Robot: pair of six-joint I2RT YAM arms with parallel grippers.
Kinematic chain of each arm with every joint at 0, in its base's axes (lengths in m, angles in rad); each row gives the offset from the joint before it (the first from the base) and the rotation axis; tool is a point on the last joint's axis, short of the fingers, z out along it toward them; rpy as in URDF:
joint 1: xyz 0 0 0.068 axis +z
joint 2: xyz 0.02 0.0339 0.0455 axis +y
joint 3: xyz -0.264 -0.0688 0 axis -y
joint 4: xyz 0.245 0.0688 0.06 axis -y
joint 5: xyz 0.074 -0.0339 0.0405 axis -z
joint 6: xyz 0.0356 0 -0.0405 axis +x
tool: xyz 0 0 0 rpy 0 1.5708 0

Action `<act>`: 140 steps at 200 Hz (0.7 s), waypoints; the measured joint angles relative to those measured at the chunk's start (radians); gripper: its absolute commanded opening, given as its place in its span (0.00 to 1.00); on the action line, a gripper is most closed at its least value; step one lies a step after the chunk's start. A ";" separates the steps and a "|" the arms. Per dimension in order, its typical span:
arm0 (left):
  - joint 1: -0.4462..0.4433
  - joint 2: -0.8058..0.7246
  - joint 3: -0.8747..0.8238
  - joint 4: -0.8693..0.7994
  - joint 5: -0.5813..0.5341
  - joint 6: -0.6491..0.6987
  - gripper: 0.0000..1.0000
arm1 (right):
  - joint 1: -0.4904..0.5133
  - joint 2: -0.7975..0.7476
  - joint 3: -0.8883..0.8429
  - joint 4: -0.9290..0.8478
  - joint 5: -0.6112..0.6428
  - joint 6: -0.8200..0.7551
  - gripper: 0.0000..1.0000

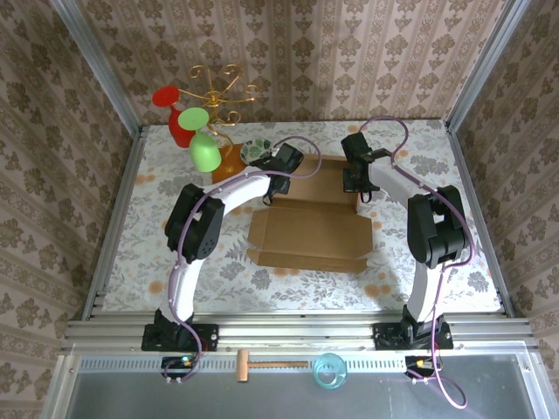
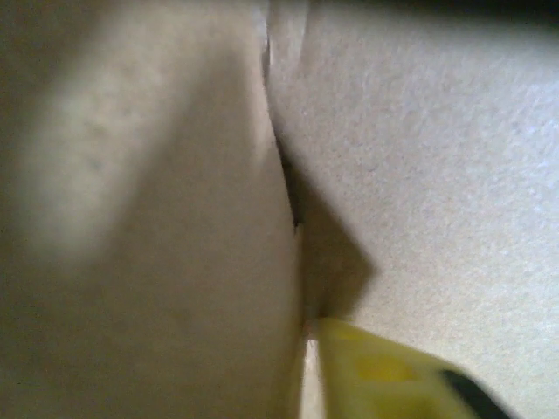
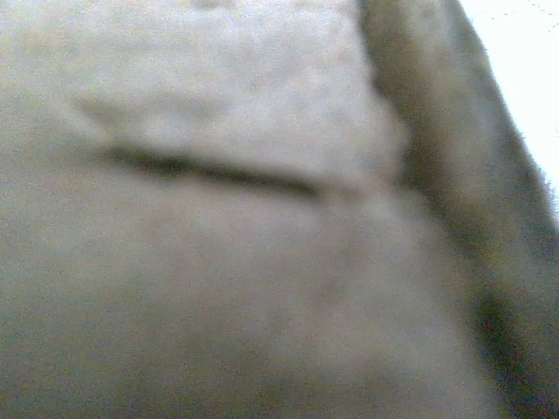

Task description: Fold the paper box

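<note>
The paper box (image 1: 307, 234) lies in the middle of the table, a brown cardboard sheet with its near panel flat and its far part raised between the two arms. My left gripper (image 1: 272, 192) is at the box's far left corner. In the left wrist view one yellow finger (image 2: 384, 375) sits right beside an upright cardboard flap (image 2: 157, 227); the other finger is hidden, so its state is unclear. My right gripper (image 1: 361, 192) is at the far right corner, shut, pressed close against blurred cardboard (image 3: 218, 262); whether it holds the cardboard I cannot tell.
A gold wire stand (image 1: 218, 92) with red and green cups stands at the back left on a wooden base (image 1: 229, 159), next to a small patterned dish (image 1: 256, 150). A wooden mallet (image 1: 262, 364) and a blue ring (image 1: 329, 371) lie on the near rail.
</note>
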 measured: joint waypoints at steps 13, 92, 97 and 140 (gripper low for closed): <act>0.001 -0.016 -0.014 0.009 0.025 0.008 0.45 | 0.000 0.000 0.000 0.000 0.000 0.000 0.00; 0.019 -0.168 -0.024 -0.014 0.231 -0.005 0.55 | 0.000 0.000 0.000 0.000 0.000 0.000 0.00; 0.024 -0.168 -0.024 -0.018 0.239 -0.005 0.55 | 0.000 0.000 0.000 0.001 0.000 0.000 0.00; 0.060 -0.168 -0.026 -0.031 0.290 -0.008 0.55 | 0.000 0.000 0.000 0.002 -0.004 0.000 0.00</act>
